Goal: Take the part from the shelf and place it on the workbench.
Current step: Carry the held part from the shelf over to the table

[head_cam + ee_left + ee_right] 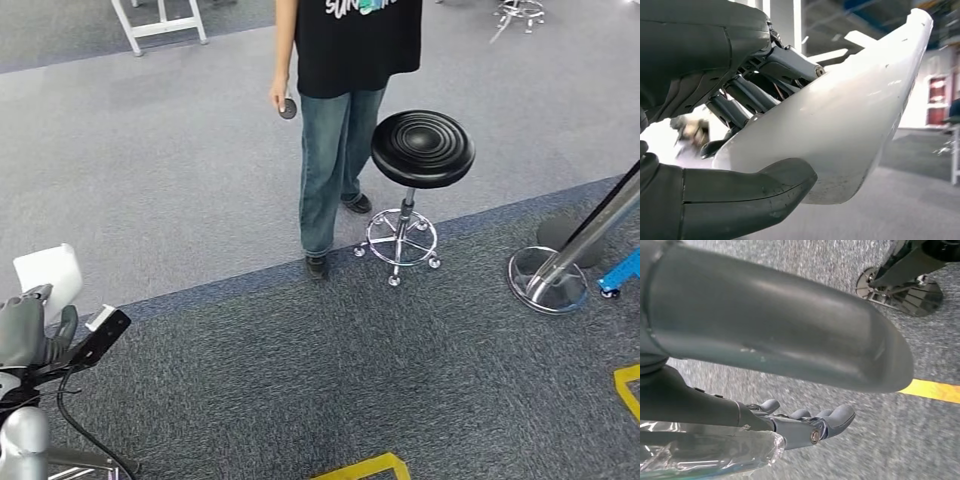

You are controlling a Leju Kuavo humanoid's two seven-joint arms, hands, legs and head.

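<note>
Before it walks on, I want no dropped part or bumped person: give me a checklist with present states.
1. Left hand grips the white part: ok, thumb below, fingers above.
2. Right hand free: ok, nothing held.
3. Path ahead open: not ok, a person and a stool stand in front.
4. Workbench in sight: not ok, carpet ahead.
5. Chrome stand to the right clear of the right arm: cannot tell.
</note>
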